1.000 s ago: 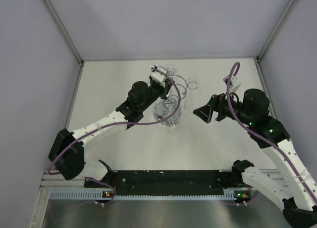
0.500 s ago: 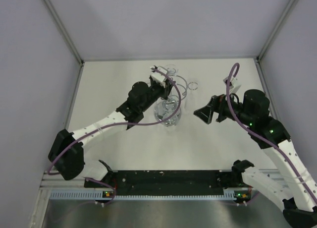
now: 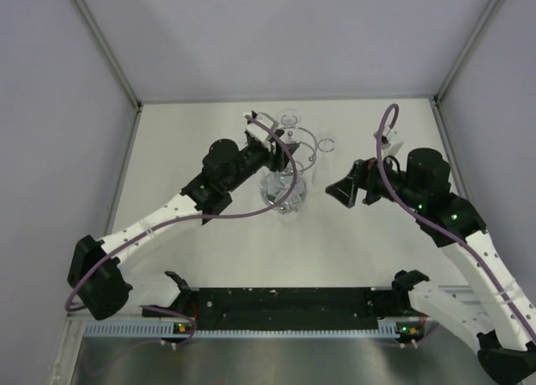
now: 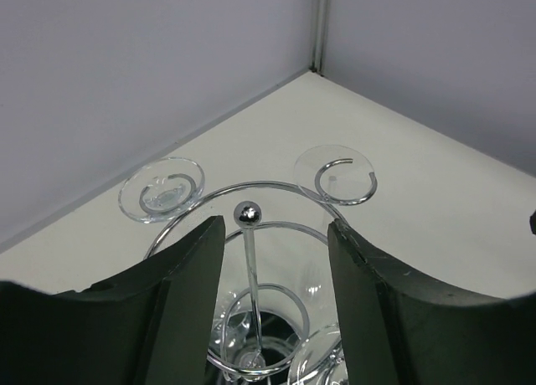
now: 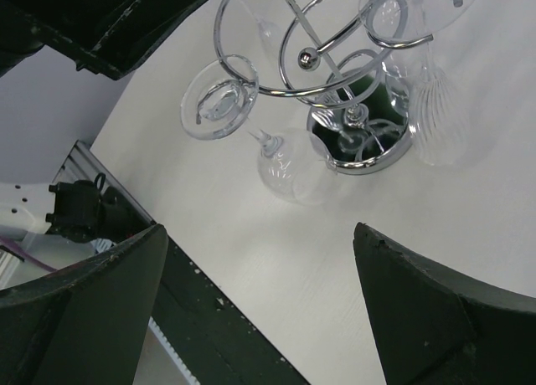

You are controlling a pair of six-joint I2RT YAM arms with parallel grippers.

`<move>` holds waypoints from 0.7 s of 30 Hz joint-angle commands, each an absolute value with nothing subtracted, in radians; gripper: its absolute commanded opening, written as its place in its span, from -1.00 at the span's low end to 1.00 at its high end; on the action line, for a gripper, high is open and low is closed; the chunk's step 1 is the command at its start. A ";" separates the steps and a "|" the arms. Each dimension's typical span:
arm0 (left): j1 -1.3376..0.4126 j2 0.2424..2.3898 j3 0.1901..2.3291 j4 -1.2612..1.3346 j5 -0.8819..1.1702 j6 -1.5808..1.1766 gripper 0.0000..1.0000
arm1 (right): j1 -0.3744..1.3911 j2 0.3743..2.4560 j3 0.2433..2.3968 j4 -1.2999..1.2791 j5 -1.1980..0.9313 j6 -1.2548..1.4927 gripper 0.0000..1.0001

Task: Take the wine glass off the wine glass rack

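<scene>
The chrome wine glass rack (image 3: 289, 163) stands mid-table on its round mirrored base (image 5: 362, 146). Clear wine glasses hang upside down from its wire loops. In the left wrist view two round feet show, one on the left (image 4: 162, 188) and one on the right (image 4: 337, 171). In the right wrist view one glass (image 5: 289, 171) hangs at the rack's near side and a ribbed one (image 5: 431, 117) on the right. My left gripper (image 3: 266, 134) (image 4: 276, 234) is open, its fingers either side of the rack's ball-topped post (image 4: 246, 215) without touching it. My right gripper (image 3: 339, 191) (image 5: 260, 234) stands wide open and empty, right of the rack.
Grey walls close the table on three sides, with metal corner posts (image 3: 105, 46) at the back. The black rail (image 3: 285, 301) holding the arm bases runs along the near edge. The left arm (image 3: 159, 222) crosses the table's left half.
My left gripper's jaws have gone from shut to open, and the left arm has swung a little to the left. The right arm has hardly moved.
</scene>
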State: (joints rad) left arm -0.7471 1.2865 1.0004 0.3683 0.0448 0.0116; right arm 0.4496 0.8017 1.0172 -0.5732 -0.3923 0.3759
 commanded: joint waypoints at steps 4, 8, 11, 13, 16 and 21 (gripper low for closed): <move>-0.749 1.161 1.095 0.116 0.009 -0.080 0.23 | 0.462 0.844 1.097 -0.551 -0.422 0.388 0.86; -0.749 1.108 1.181 -0.112 -0.067 -0.133 0.23 | 0.462 0.862 1.088 -0.531 -0.463 0.431 0.84; -0.749 1.065 1.216 -0.233 -0.103 -0.199 0.40 | 0.466 0.874 1.072 -0.514 -0.462 0.454 0.83; -0.747 1.046 1.248 -0.316 -0.120 -0.241 0.41 | 0.471 0.885 1.071 -0.511 -0.459 0.466 0.83; -0.744 1.032 1.301 -0.461 -0.149 -0.316 0.41 | 0.477 0.896 1.069 -0.512 -0.451 0.485 0.83; -0.678 1.022 1.316 -0.589 -0.101 -0.440 0.37 | 0.479 0.897 1.069 -0.538 -0.375 0.499 0.83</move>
